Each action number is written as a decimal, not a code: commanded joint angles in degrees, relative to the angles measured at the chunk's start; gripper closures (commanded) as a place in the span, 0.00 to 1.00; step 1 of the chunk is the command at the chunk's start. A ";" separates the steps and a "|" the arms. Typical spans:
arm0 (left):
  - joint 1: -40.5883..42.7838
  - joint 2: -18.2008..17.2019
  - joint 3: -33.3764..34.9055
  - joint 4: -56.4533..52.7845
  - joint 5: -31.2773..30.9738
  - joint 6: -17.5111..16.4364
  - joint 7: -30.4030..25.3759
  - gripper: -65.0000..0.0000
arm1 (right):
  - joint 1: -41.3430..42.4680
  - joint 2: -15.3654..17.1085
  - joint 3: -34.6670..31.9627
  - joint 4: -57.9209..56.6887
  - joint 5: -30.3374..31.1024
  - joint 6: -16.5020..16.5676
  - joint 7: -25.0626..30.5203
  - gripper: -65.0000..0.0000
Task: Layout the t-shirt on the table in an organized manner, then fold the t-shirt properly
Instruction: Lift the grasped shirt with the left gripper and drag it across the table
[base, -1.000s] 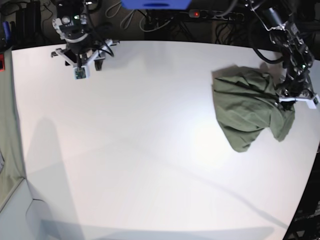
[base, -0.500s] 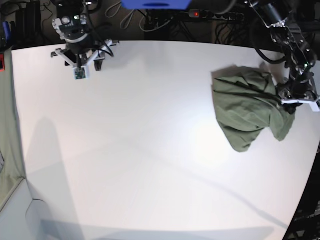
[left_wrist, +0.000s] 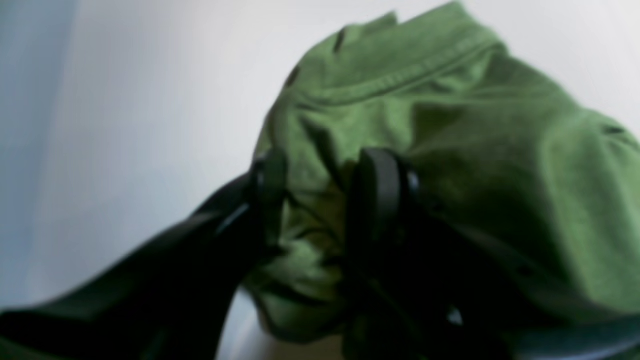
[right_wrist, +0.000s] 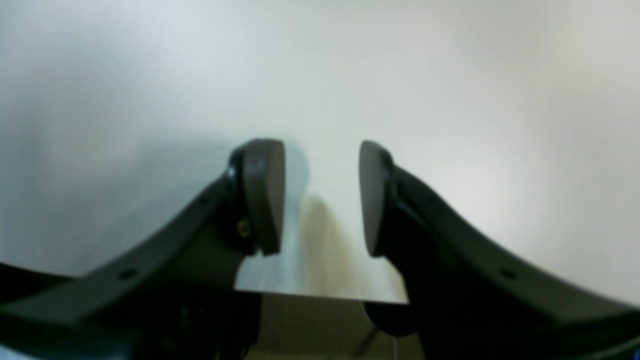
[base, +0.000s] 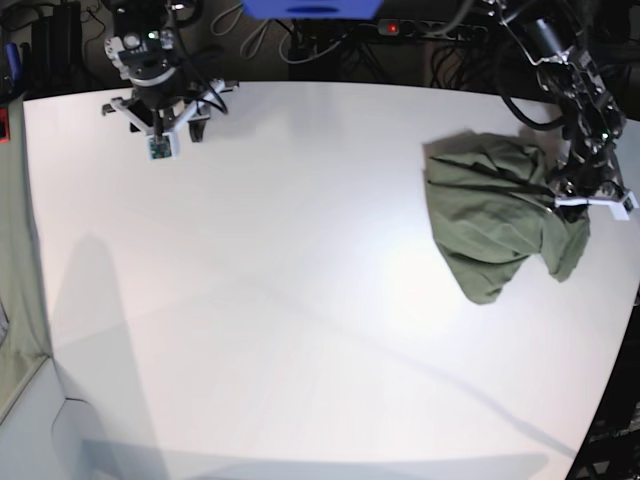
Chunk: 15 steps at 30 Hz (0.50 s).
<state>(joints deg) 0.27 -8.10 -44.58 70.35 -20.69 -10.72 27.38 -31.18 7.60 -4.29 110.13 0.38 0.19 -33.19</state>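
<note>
Your olive-green t-shirt (base: 495, 220) lies in a crumpled heap near the right edge of the white table (base: 300, 300), toward the far right corner as the base camera sees it. It is bunched and folded over itself, not yet spread out.

Your left gripper (left_wrist: 320, 200) sits at the heap's right side. In the left wrist view its two dark fingers (left_wrist: 377, 195) are set partway apart above the green cloth, with nothing pinched between them.

Your right gripper (right_wrist: 320, 195) hangs over the far left corner of the table, well apart from the shirt. Its fingers are spread with only bare tabletop between them, pinching nothing.

Expect the shirt to handle as light, limp cotton: it will sag, drape and slide easily on the smooth top, and it will not hold a shape when lifted. A stitched hem band (left_wrist: 400, 75) runs across the top of the heap in the left wrist view; hems, shoulder seams or the collar are probably the surest places to take hold.

No brand, label or readable writing shows in any view.
</note>
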 joint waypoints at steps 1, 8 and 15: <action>-0.67 -1.09 -0.13 0.64 -0.37 -0.31 -0.96 0.64 | -0.07 0.10 0.03 0.95 -0.07 0.12 1.23 0.61; -0.67 -1.00 -0.48 2.31 -0.89 -0.31 -0.52 0.96 | -0.07 0.10 -0.06 0.95 -0.07 0.12 1.23 0.61; -0.23 -0.47 -0.21 10.05 -0.89 -0.31 -0.43 1.00 | -0.07 0.10 -0.06 0.95 -0.07 0.12 1.23 0.61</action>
<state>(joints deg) 0.64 -7.60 -44.73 79.07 -20.91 -10.52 28.75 -31.18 7.57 -4.32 110.13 0.38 0.19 -33.19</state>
